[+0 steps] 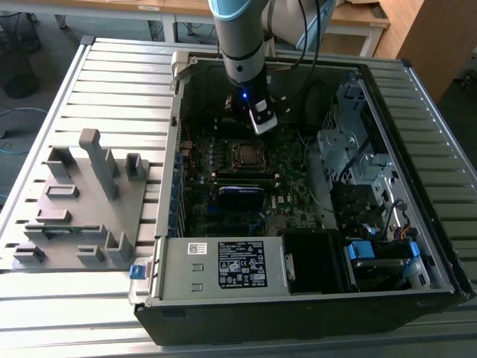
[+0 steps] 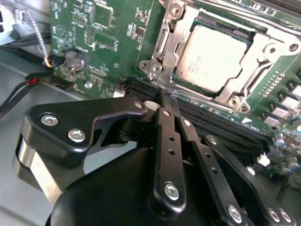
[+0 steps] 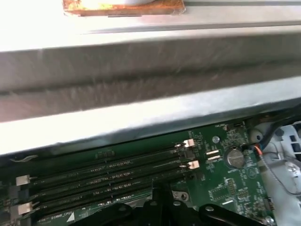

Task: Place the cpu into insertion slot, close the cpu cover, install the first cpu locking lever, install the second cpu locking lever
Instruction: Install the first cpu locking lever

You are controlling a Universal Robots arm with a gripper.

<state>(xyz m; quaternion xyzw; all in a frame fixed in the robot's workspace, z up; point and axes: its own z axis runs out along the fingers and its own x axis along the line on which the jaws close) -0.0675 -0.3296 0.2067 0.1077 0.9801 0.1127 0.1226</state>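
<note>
**One chip seated, cover down over it**

So the cpu (image 2: 214, 56) is sitting in the insertion slot (image 1: 247, 154); the cpu cover (image 2: 181, 33) lies flat around it, framing the silver top; the gripper (image 2: 169, 96) hangs just beside the socket over the memory slots (image 3: 108, 174), fingers pinched together with nothing between them.

Arm (image 1: 242, 33): grey-silver cylindrical links, light-blue joint cap, black cable alongside, small blue light near wrist. Gripper (image 2: 170, 99): matte black, flat linkage bars pinned with silver screws; rounded black knuckle housing over a silver cylindrical band.
</note>
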